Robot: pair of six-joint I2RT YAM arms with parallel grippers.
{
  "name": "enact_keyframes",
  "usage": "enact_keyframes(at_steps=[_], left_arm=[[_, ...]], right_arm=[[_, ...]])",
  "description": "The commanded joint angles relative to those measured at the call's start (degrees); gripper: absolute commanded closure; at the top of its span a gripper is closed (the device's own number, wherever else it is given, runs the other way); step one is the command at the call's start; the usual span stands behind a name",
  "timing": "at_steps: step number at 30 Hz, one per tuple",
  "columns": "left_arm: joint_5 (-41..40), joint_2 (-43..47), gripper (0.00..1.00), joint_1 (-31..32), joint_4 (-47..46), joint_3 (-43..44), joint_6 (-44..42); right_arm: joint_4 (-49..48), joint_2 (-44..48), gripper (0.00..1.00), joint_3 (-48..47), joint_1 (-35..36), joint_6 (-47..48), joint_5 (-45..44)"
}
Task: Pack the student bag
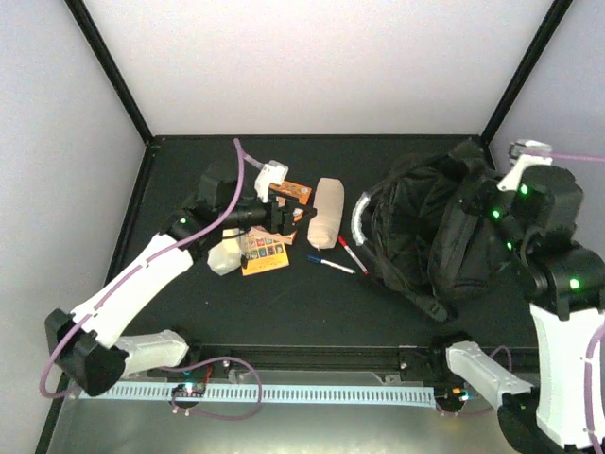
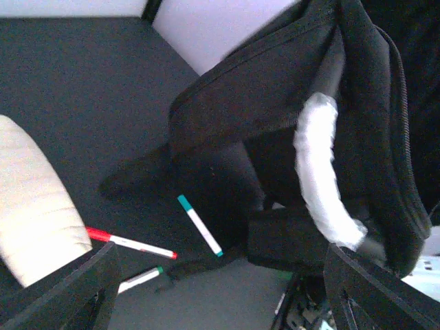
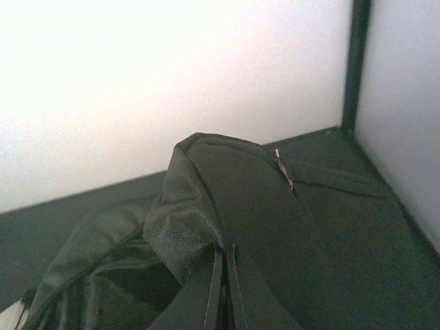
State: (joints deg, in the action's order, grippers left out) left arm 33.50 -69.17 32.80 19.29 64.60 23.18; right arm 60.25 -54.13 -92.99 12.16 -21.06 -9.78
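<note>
The student bag (image 1: 430, 232), a large black backpack with a grey curved handle (image 1: 357, 216), lies at the right of the black table. My right gripper (image 1: 484, 210) is at the bag's far right side; in the right wrist view its fingers (image 3: 223, 275) are pressed together on a raised fold of the bag's fabric (image 3: 206, 199). My left gripper (image 1: 282, 213) is open and empty, to the left of the bag, above a cream pouch (image 1: 324, 213). In the left wrist view the gripper (image 2: 220, 265) faces the bag (image 2: 261, 103), its handle (image 2: 317, 172) and the loose pens.
Three pens lie by the bag's left edge: teal-capped (image 2: 199, 225), red (image 2: 130, 242), green-tipped (image 2: 141, 278). An orange card pack (image 1: 265, 255), another orange item (image 1: 295, 192) and a white block (image 1: 225, 257) lie under the left arm. Walls enclose the table.
</note>
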Motion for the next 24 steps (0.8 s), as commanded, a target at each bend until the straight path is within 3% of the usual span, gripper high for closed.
enact_keyframes(at_steps=[1, 9, 24], left_arm=[[-6.0, 2.7, 0.16, -0.4, -0.8, -2.4, -1.3], [-10.0, -3.7, 0.15, 4.1, 2.2, -0.1, -2.5], [-26.0, -29.4, 0.14, 19.7, 6.1, 14.4, 3.0]], right_arm=[[-3.7, 6.0, 0.98, -1.8, -0.1, 0.4, -11.3], [-10.6, 14.2, 0.98, 3.9, -0.1, -1.3, -11.2], [-17.9, 25.5, 0.98, 12.2, -0.2, -5.2, -20.6]])
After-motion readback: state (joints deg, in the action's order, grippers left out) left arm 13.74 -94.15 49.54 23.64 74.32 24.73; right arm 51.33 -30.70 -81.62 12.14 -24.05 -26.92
